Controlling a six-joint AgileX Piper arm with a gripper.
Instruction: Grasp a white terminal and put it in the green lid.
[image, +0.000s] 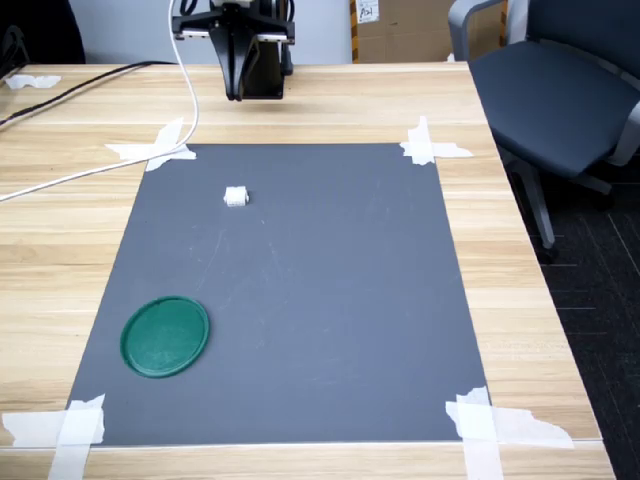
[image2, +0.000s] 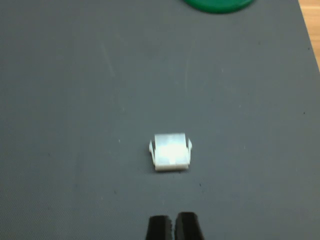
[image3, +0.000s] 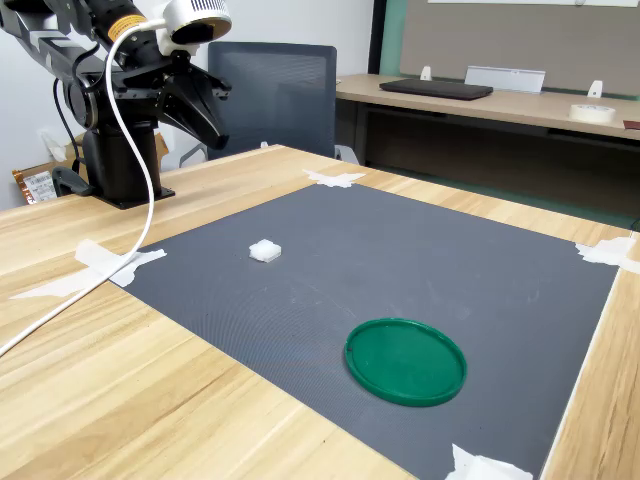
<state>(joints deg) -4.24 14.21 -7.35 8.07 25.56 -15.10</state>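
In the first exterior view, the white terminal (image: 235, 197) lies on the grey mat (image: 330, 260), well apart from the green lid (image: 165, 336), near the mat's far corner. In the wrist view, the gripper (image2: 174, 227) shows fingertips pressed together well short of the terminal. In the second exterior view, the terminal looks light, rigid and slick; pinching its flat sides seems best.

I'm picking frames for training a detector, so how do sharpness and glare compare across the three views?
The wrist view is soft: the white terminal is blown out, its edges blurred, and the gripper tips are fuzzy. The first exterior view is fairly sharp and evenly lit, with the green lid crisp. The second exterior view is sharp too, with a mild sheen on the grey mat.
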